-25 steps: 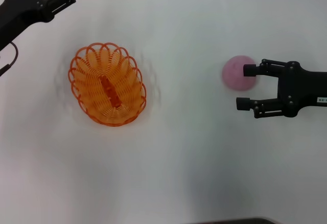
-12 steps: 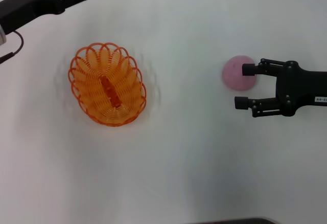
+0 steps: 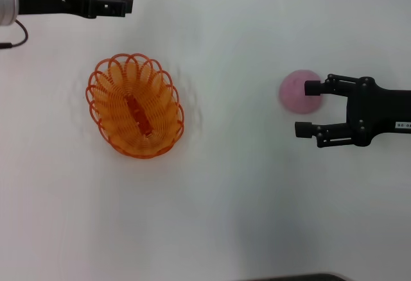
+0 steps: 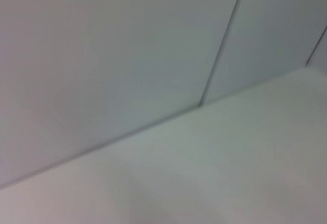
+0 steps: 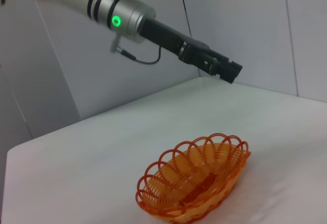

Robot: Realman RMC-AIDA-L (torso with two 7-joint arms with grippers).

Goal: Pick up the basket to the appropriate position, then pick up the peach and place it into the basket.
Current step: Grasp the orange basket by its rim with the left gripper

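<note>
The orange wire basket (image 3: 135, 104) sits upright on the white table, left of centre, and also shows in the right wrist view (image 5: 196, 180). The pink peach (image 3: 297, 92) lies on the table at the right. My right gripper (image 3: 307, 108) is open and empty just right of the peach, with its far finger over the peach's right edge. My left gripper (image 3: 127, 4) is above the table beyond the basket, well apart from it, pointing right. It also shows in the right wrist view (image 5: 232, 72). The left wrist view shows only wall and table.
The white table (image 3: 212, 217) is bare apart from the basket and peach. A grey panelled wall (image 5: 245, 24) stands behind its far edge. A dark strip (image 3: 295, 277) marks the table's near edge.
My left arm has turned, and its gripper now points right beyond the basket. The right gripper, peach and basket have barely moved.
</note>
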